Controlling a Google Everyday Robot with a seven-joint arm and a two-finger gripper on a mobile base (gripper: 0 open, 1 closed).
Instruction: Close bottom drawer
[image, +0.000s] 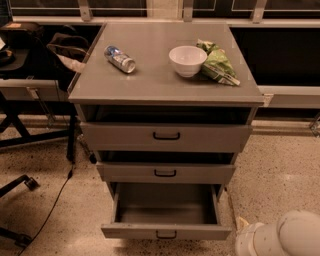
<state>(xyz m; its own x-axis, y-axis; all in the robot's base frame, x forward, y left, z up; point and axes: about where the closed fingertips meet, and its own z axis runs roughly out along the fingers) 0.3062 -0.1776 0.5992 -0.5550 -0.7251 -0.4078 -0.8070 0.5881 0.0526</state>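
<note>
The bottom drawer (166, 231) is the lowest of three in a grey metal cabinet. It is pulled far out toward me and its tray is empty. A small black handle (166, 234) sits at the centre of its front panel. My gripper (250, 236) shows only as a white rounded body at the bottom right corner of the camera view. It is low over the floor, just right of the drawer's front right corner and apart from it. Most of it is cut off by the frame edge.
The middle drawer (165, 172) and top drawer (166, 136) stand slightly out. On the cabinet top (150, 80) are a can (120, 59), a white bowl (187, 60) and a green bag (217, 64). Black chair legs (20, 135) and a cable (52, 205) are at the left.
</note>
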